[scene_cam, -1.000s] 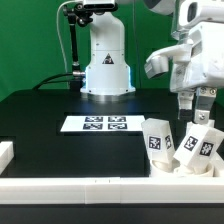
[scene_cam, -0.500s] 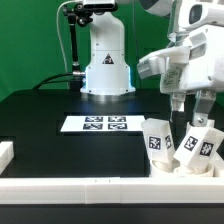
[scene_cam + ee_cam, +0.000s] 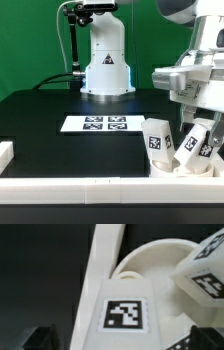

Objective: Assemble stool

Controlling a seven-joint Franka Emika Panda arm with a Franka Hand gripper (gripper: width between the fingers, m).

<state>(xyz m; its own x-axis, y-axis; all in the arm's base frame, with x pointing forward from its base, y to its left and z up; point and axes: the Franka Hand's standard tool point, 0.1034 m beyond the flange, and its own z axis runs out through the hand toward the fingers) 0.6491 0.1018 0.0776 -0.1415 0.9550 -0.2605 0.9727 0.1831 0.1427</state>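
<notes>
Front edge: white rail [image 3: 100, 186] runs along the table's [image 3: 50, 120] near side, with a short white block [image 3: 5, 152] at the exterior view's left. Stool parts sit bunched at the exterior view's right, just behind the rail: two tagged legs, leg A [image 3: 157, 138] and leg B [image 3: 196, 145], stand tilted, leaning away from each other, on or against the seat [image 3: 185, 168], which is mostly hidden under them.

Arm comes in from the upper right of the exterior view, wrist block low and roughly level, gripper [image 3: 193, 113] pointing down right over the legs. One dark finger [image 3: 185, 112] shows just above the gap between leg A and leg B; other finger shows just right of leg B. The jaws are apart, and nothing is held.

Wrist view: very close on a tagged leg [image 3: 125, 308], seat's curved rim [image 3: 160, 255] behind it, second tagged leg [image 3: 205, 272] at the side, a rail [image 3: 100, 252] beyond. Dark fingertips [image 3: 40, 338] at the frame edge, blurred.

Room: black table open across the centre and exterior view's left. Marker board [image 3: 98, 124] lies flat mid-table, well apart from the legs. Robot base [image 3: 107, 65] at the far edge, green wall behind.
</notes>
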